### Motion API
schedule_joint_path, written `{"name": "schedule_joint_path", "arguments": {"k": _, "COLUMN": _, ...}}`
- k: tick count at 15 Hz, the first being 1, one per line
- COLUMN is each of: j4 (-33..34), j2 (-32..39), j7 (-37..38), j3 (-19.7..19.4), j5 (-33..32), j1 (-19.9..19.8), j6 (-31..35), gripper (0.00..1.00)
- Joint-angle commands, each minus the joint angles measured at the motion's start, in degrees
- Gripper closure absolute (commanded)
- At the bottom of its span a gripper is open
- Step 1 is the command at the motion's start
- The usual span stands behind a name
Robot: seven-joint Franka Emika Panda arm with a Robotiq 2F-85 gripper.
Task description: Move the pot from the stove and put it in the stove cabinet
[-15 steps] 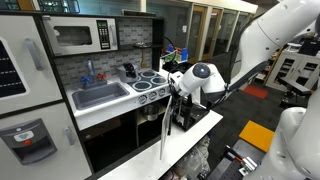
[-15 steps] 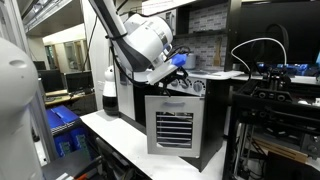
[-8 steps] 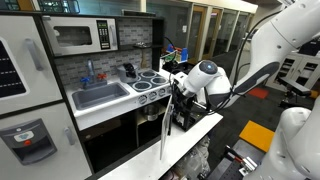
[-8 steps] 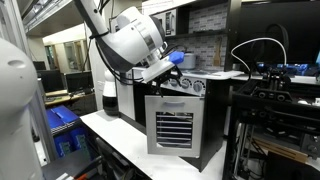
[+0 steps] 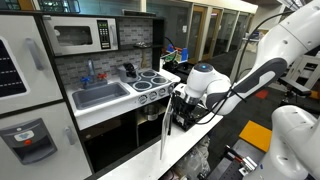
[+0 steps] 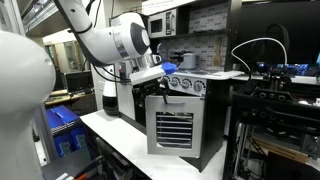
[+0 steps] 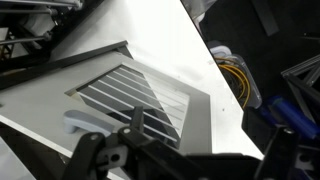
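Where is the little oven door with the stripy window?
In both exterior views the white oven door stands swung open below the stove, beside the robot's open gripper. The wrist view shows its slatted window up close.

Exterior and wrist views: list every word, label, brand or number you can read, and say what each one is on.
No text can be read in any view.
Microwave: the marks on its button panel are too small to read.
Stove: the knobs are too small to show any markings.
Cabinet door: the wrist view shows plain slats and bare white, no lettering.
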Motion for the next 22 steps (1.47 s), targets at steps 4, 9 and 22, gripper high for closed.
{"name": "schedule_joint_path", "arguments": {"k": 4, "j4": 0.30, "j2": -1.62, "j7": 0.69, "j3": -0.38, "j5": -0.85, "j1": -1.44, "j6": -7.97, "gripper": 0.00}}
{"name": "schedule_joint_path", "arguments": {"k": 9, "j4": 0.20, "j2": 3.99, "j7": 4.84, "j3": -1.22, "j5": -2.54, "j1": -1.59, "j6": -1.96, "gripper": 0.00}}
{"name": "schedule_joint_path", "arguments": {"k": 22, "j4": 7.31, "j2": 21.14, "j7": 22.80, "j3": 12.66, "j5": -15.32, "j1": -15.32, "j6": 15.01, "gripper": 0.00}}
